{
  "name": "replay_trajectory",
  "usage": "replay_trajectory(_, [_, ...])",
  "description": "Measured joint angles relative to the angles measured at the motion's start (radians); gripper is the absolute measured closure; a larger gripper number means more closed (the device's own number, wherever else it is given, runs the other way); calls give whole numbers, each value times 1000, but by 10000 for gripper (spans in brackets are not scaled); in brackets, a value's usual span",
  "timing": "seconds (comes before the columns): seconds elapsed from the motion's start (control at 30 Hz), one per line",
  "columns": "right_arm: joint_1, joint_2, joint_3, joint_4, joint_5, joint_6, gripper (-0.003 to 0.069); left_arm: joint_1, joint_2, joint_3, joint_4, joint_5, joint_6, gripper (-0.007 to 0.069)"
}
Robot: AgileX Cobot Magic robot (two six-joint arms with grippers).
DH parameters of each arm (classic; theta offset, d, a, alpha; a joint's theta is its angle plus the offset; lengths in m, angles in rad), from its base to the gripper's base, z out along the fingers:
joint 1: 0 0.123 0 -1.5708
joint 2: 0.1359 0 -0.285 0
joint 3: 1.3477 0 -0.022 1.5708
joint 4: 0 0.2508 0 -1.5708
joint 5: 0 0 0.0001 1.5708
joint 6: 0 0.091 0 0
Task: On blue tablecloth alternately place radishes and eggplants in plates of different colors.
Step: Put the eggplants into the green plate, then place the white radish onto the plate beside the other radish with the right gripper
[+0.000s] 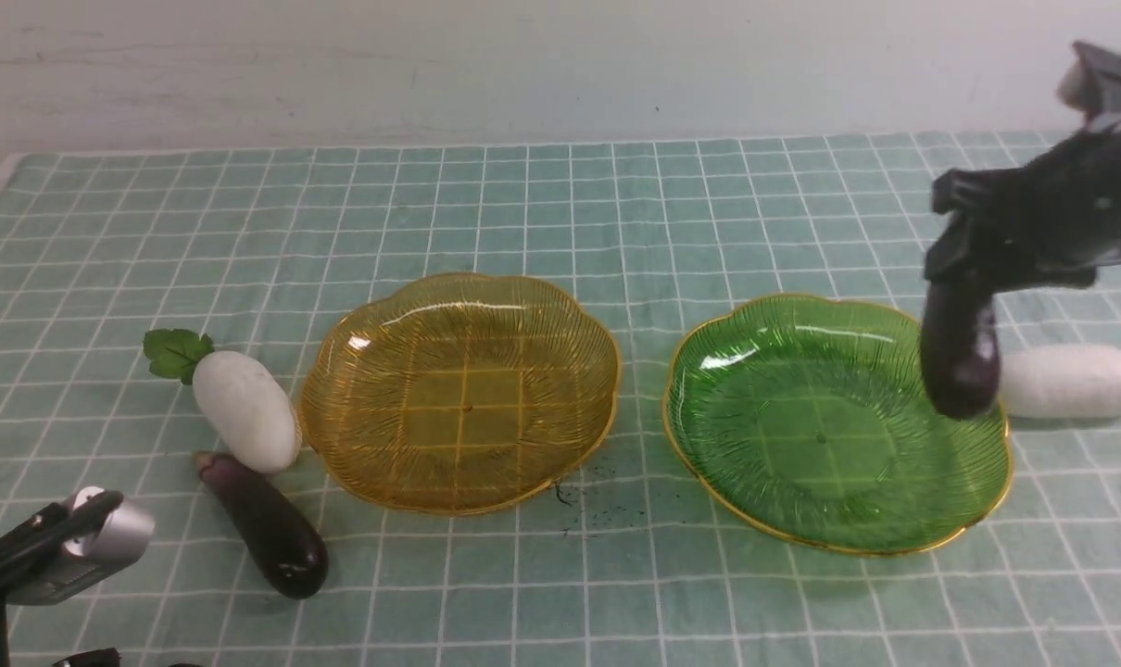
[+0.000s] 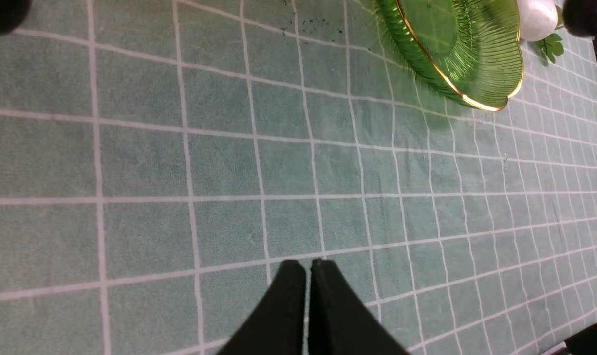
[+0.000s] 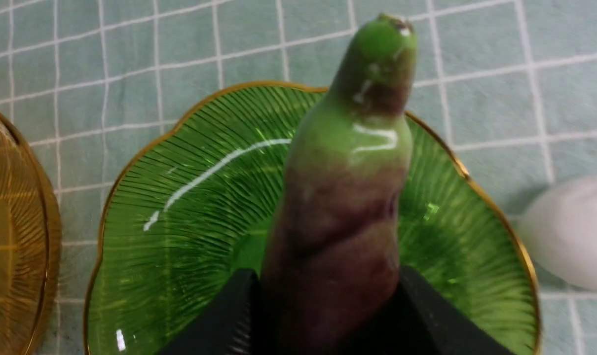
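Bench: the blue tablecloth (image 1: pixel 560 204) with its white grid covers it; a pale wall (image 1: pixel 523 65) stands behind.
Left hand (image 2: pixel 308 264): fingers pressed together, gripping nothing, over bare cloth.
Left radish (image 1: pixel 245 408): just beside the amber plate (image 1: pixel 338 333), with the lying eggplant (image 1: pixel 264 523) in front.
Green plate (image 1: pixel 829 435): right of the amber one, dark specks (image 1: pixel 584 491) between them.
Right hand (image 1: pixel 963 278): clamped on the held eggplant (image 1: pixel 961 361), which hangs over the green plate's right rim; its arm is cut off.
Right radish (image 1: pixel 1070 380): on the cloth, partly hidden behind the held eggplant.

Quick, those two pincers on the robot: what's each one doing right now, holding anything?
Left pincer: closed, holding nothing.
Right pincer: closed on an eggplant, above the green plate.
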Motion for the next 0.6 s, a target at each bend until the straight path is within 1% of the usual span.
replay_trajectory(0.1, [46,63,0,-2,-70,0,352,0,0,0,0,0,0,629])
replay_trajectory(0.2, [66,113,0,-2,-106,0,314,0,0,0,0,0,0,629])
replay_trajectory(0.27, [73,148,0,-2,-121,11,216,0,0,0,0,0,0,629])
replay_trajectory(0.33, [73,159,1,-5,-120,33,149,0,0,0,0,0,0,629])
replay_trajectory(0.37, [71,161,1,-12,-120,69,71,0,0,0,0,0,0,629])
replay_trajectory(0.4, [68,161,1,-15,-116,84,42,0,0,0,0,0,0,629])
replay_trajectory(0.43, [68,161,0,-17,-115,87,36,0,0,0,0,0,0,629])
replay_trajectory(0.47, [55,161,-15,-42,-93,115,-8,0,0,0,0,0,0,629])
replay_trajectory(0.5, [41,161,-32,-62,-65,133,-22,0,0,0,0,1,0,629])
replay_trajectory(0.6, [-3,161,-96,-95,16,193,-29,0,0,0,0,7,0,629])
